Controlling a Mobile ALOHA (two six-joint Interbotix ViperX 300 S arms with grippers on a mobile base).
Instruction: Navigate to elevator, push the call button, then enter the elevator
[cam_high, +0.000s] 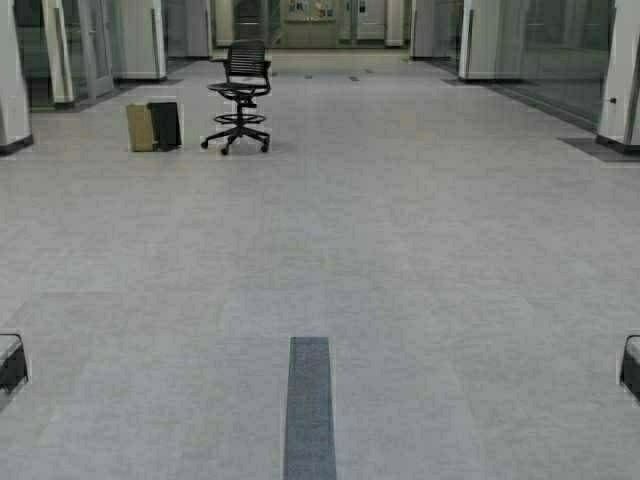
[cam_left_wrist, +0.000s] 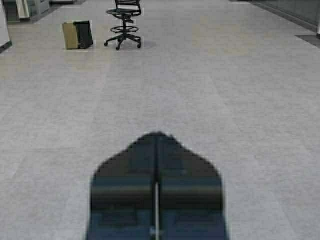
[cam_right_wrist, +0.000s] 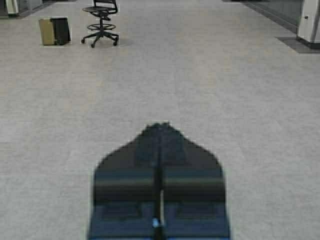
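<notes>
Left pincer (cam_left_wrist: 157, 137): clenched, its two dark fingers pressed together along a thin centre seam, grasping nothing. Held low over the grey carpeted floor (cam_high: 400, 250), pointing toward the office chair. In the high view only a dark corner of this arm shows at the left edge.

Right pincer (cam_right_wrist: 160, 127): clenched likewise, fingers meeting at the seam, nothing between them. Also held over the floor and pointing the same way; a dark corner of this arm shows at the right edge of the high view.

Floor strip (cam_high: 309, 405): darker grey inlay in the carpet, lying between the two arms, well short of the chair and running lengthwise toward it.

Office chair (cam_high: 240, 95): black, mesh back, foot ring, five-castor base. Standing upright on the floor, well ahead of both pincers and to their left.

Boxes (cam_high: 154, 125): one tan, one black, standing side by side and touching, just left of the chair.

Glass partitions (cam_high: 560, 50): lining the hall on the right, beyond the chair's line; white pillars (cam_high: 620, 70) stand at both sides.

Elevator and call button: cannot be made out in any view; the far end of the hall behind the chair is too small to tell.
</notes>
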